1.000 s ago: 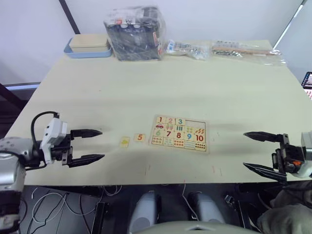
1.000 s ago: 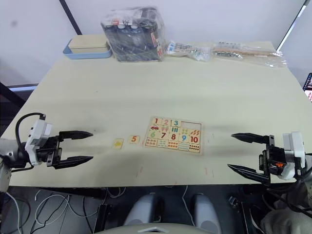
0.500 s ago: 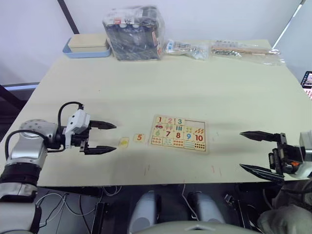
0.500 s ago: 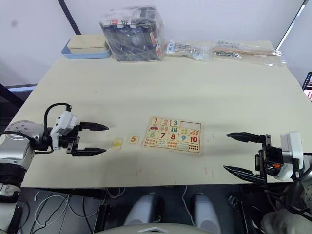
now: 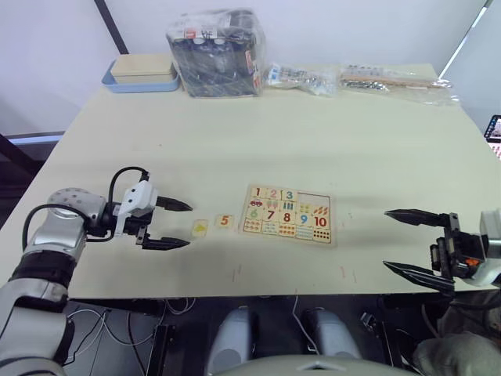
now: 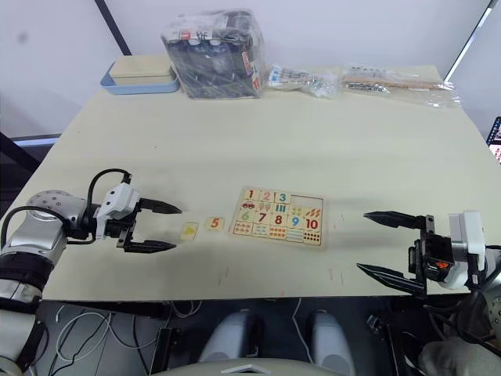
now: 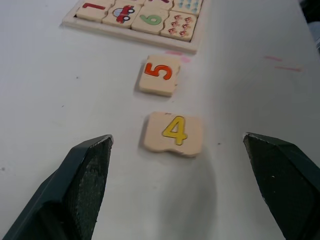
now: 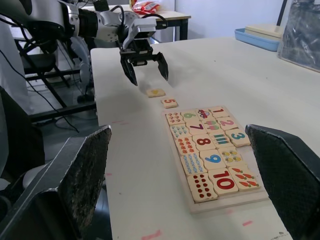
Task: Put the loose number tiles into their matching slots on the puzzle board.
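Though seemingly chipped, the pale tile shows yellow 4.

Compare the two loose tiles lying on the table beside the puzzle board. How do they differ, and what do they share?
The 4 tile carries a yellow digit; the 5 tile carries an orange-red one. The 5 tile lies close to the puzzle board; the 4 tile lies farther from it, nearer the open left tool. Both are small, square, pale-wood tiles, lying flat and face up on the table, touched by neither tool.
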